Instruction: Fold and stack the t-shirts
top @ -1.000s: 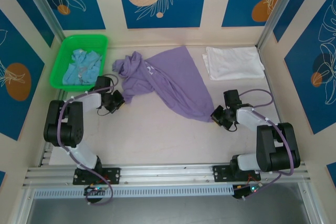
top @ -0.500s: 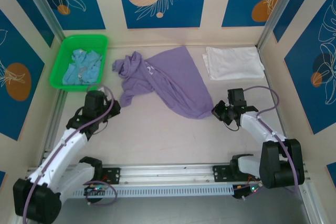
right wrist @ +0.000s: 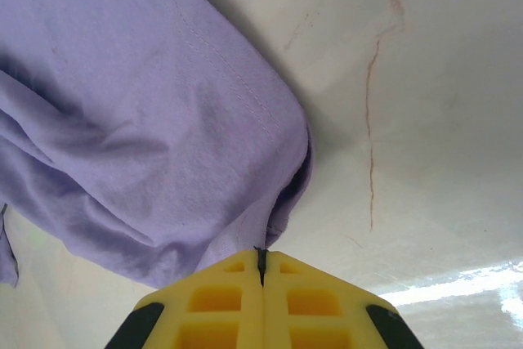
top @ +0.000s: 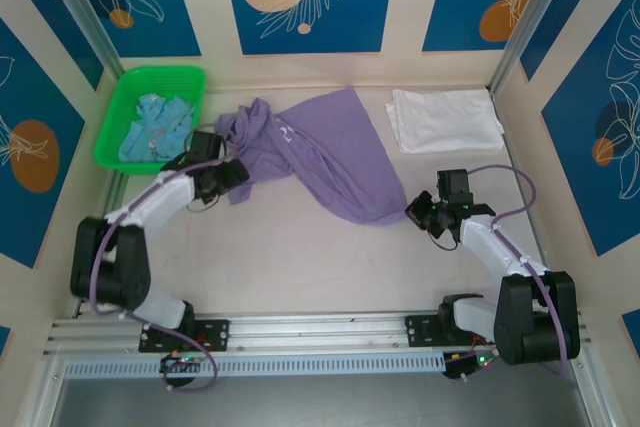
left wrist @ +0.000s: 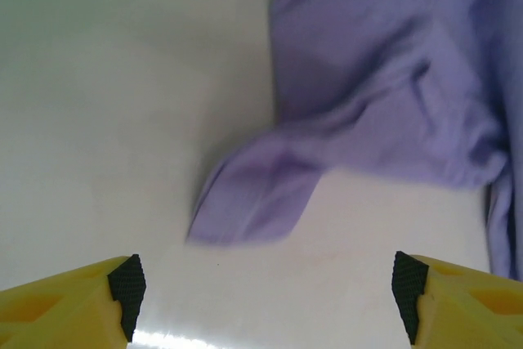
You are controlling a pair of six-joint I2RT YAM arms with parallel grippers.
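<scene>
The lavender-purple t-shirt (top: 325, 152) lies crumpled at mid-table, with a loose sleeve (left wrist: 253, 194) on the table ahead of my left gripper (left wrist: 266, 288). That gripper (top: 237, 183) is open wide at the shirt's left edge, with bare table between its black pads (left wrist: 127, 284). My right gripper (top: 418, 213) sits at the shirt's near right corner. Its jaws (right wrist: 261, 252) are shut on the hem of the purple cloth (right wrist: 163, 120), whose folds run into the tip. A folded white t-shirt (top: 445, 119) lies at the back right. The light blue t-shirt (top: 155, 127) lies in the basket.
The green plastic basket (top: 118, 112) stands at the back left, close to my left arm. Side walls and metal posts close in the table. Bare tabletop (top: 300, 257) stretches between the purple shirt and the arm bases.
My left gripper has opened from shut; its arm swung out and came back to the purple shirt's left edge. The right gripper stayed shut at the shirt's corner, shifting only slightly.
</scene>
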